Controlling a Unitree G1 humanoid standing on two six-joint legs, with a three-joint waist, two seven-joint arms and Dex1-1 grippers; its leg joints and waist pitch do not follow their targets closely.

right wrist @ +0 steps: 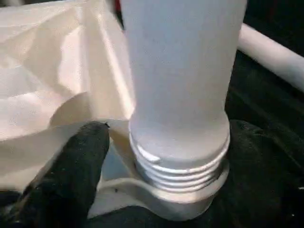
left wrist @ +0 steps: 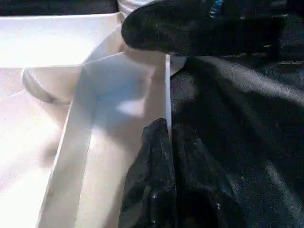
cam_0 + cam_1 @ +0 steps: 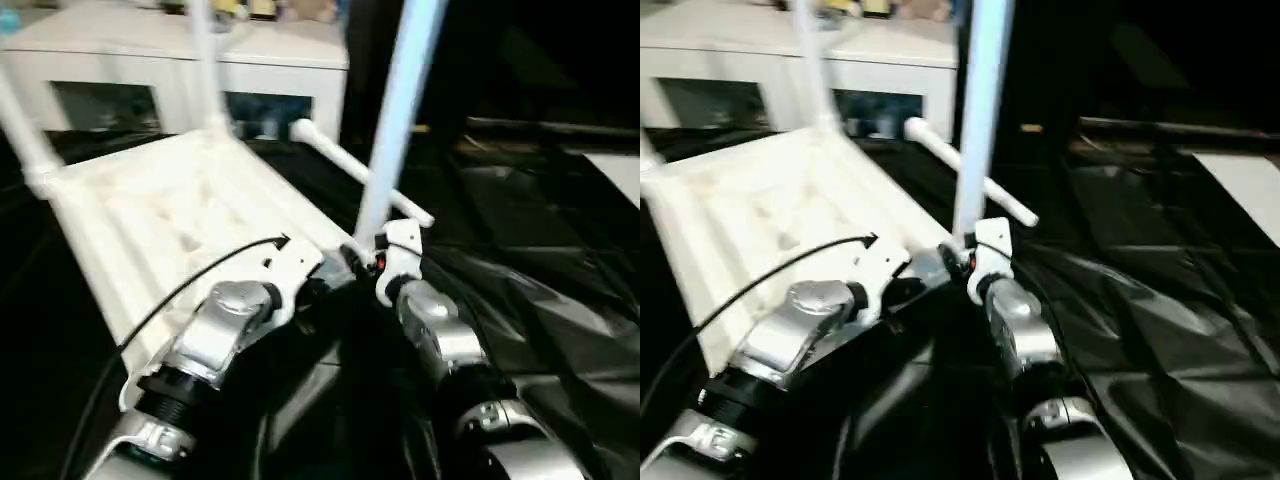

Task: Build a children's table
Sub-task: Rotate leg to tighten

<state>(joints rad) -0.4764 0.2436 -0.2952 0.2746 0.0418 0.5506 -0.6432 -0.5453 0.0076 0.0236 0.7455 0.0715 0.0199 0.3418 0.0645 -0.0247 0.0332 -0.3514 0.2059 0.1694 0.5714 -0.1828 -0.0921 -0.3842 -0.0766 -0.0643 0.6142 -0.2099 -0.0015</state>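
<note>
The white tabletop (image 3: 150, 220) lies upside down on a black sheet. Two white legs (image 3: 205, 70) (image 3: 20, 125) stand in its far corner sockets. A third leg (image 3: 395, 120) stands upright in the near right socket, its threaded end (image 1: 180, 166) still showing above the socket rim. My right gripper (image 3: 372, 262) is open around that leg's base, one finger (image 1: 71, 180) a little apart from it. The fourth leg (image 3: 345, 160) lies on the sheet behind. My left gripper (image 2: 168, 130) is shut on the tabletop's thin near rim (image 2: 167, 90).
A white cabinet (image 3: 150, 60) with glass doors stands right behind the tabletop. The crumpled black sheet (image 3: 540, 300) covers the floor to the right, with a white panel (image 3: 620, 175) at its far right edge. A black cable (image 3: 190, 285) runs over my left forearm.
</note>
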